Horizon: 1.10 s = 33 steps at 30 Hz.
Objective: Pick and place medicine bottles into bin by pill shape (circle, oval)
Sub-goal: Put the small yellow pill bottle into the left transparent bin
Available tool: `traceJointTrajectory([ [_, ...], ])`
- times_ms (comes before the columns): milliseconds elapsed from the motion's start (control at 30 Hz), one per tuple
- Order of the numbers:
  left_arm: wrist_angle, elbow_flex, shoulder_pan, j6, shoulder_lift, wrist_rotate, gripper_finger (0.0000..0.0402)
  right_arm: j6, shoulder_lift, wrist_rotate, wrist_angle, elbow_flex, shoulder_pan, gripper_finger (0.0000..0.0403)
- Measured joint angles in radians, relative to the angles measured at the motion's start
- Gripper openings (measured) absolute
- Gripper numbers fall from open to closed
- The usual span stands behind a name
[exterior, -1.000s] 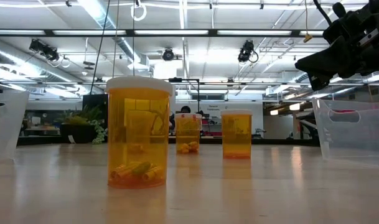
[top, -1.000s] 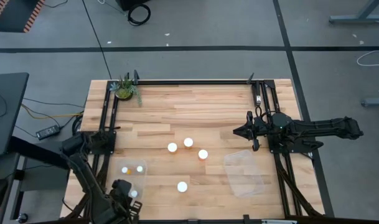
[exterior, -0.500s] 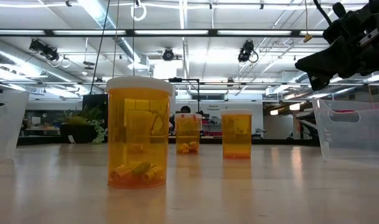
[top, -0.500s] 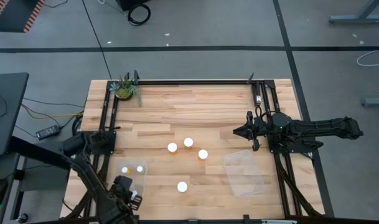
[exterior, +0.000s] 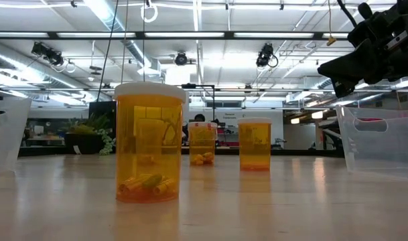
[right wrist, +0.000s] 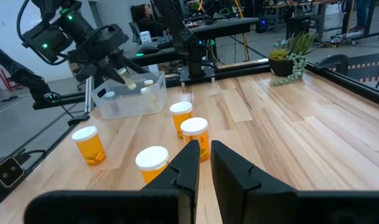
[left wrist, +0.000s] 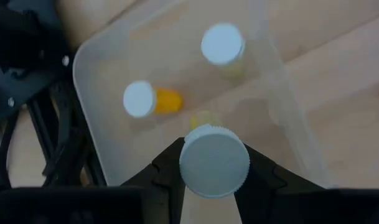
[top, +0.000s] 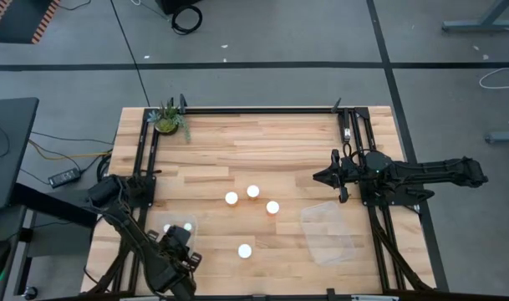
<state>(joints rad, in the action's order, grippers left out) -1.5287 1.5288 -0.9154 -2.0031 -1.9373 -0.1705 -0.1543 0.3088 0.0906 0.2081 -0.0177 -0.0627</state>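
My left gripper is shut on a white-capped medicine bottle above the clear left bin. In that bin are three upright bottles, one with its orange body showing. Several bottles stand upright on the table: three in a group and one nearer the front. My right gripper waits above the table's right half, fingers together, holding nothing. My left gripper pinches the bottle between its two fingers, which stand on opposite sides of it just under the cap. The fingers come from above, pointing down. The bottle is tilted, cap end up, lifted clear over the bin; the cap hides its body.
A clear bin stands at the right front with no bottles showing in it. A green potted plant stands at the far left corner. Black frame rails run along the table's far, left and right sides.
My left gripper has carried the bottle from the table's near edge toward the far edge and now hangs over the left bin, still shut on it.
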Motion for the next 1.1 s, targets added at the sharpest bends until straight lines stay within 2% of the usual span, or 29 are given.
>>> traceJointTrajectory([
  [300, 0.006, -0.013, -0.003, 0.003, 0.002, -0.021, 0.0113, -0.001, 0.000, 0.000, 0.000, 0.000, 0.000, 0.0047],
  [567, 0.172, -0.147, 0.009, 0.058, 0.002, 0.000, 0.0115, 0.000, 0.000, 0.000, 0.000, 0.000, 0.000, 0.0047],
  [833, 0.267, -0.194, 0.010, 0.048, 0.019, 0.007, 0.0116, 0.000, 0.000, 0.000, 0.000, 0.000, 0.000, 0.0047],
  [1100, 0.285, -0.195, 0.010, 0.051, 0.020, 0.010, 0.0117, 0.000, 0.000, 0.000, 0.000, 0.000, 0.000, 0.0047],
])
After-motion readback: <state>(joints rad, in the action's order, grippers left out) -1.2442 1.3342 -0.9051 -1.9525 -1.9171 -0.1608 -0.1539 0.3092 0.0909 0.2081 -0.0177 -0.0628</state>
